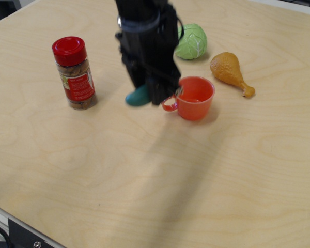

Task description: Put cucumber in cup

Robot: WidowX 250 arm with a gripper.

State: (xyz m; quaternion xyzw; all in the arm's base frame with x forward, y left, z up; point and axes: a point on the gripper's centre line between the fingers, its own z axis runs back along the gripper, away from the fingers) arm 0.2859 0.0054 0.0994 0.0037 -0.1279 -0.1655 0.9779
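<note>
My black gripper [147, 95] is shut on the dark teal-green cucumber [137, 96] and holds it in the air, well above the table. The cucumber's rounded left end sticks out of the jaws; the rest is hidden by them. The orange-red cup [196, 98] stands upright on the table just to the right of the gripper, its ring handle [170, 105] pointing left toward it. The cup looks empty. The arm's shadow falls on the wood below.
A red-lidded spice jar [74, 73] stands at the left. A round pale green cabbage [191, 41] lies behind the cup, partly hidden by the arm. A toy chicken drumstick [231, 72] lies to the right. The wooden table's front edge [20, 219] runs along the lower left.
</note>
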